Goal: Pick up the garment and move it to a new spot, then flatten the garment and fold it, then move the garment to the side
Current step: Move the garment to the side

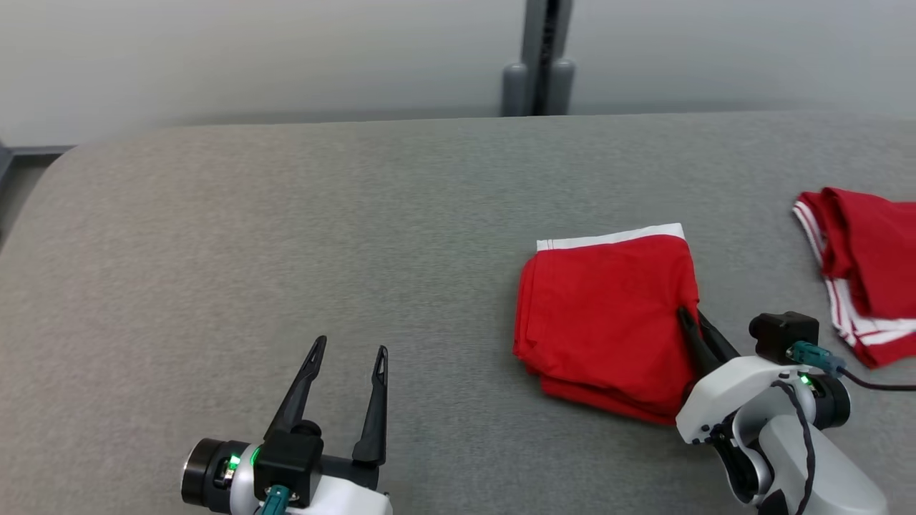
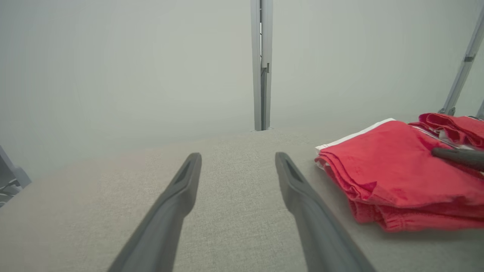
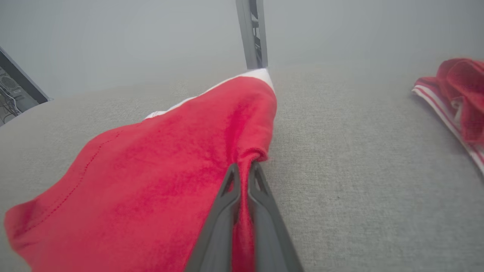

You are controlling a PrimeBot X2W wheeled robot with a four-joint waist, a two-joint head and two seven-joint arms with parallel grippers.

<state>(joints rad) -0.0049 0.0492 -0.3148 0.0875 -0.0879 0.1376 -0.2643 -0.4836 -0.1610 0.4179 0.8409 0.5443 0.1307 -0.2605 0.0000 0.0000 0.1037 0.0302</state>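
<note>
Garment (image 1: 605,315): red, folded, on bench (image 1: 286,236) — right of centre.
Right jaws: pressed together, pinching its right edge.
Left jaws: spread — over bench, apart from garment.
Other cloth (image 1: 869,272): far right.

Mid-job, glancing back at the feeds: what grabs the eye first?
The folded red garment lies right of centre on the grey surface, the right end effector shut on its right edge. A second, folded red garment lies at the far right; the left end effector hangs open, lower left.
</note>
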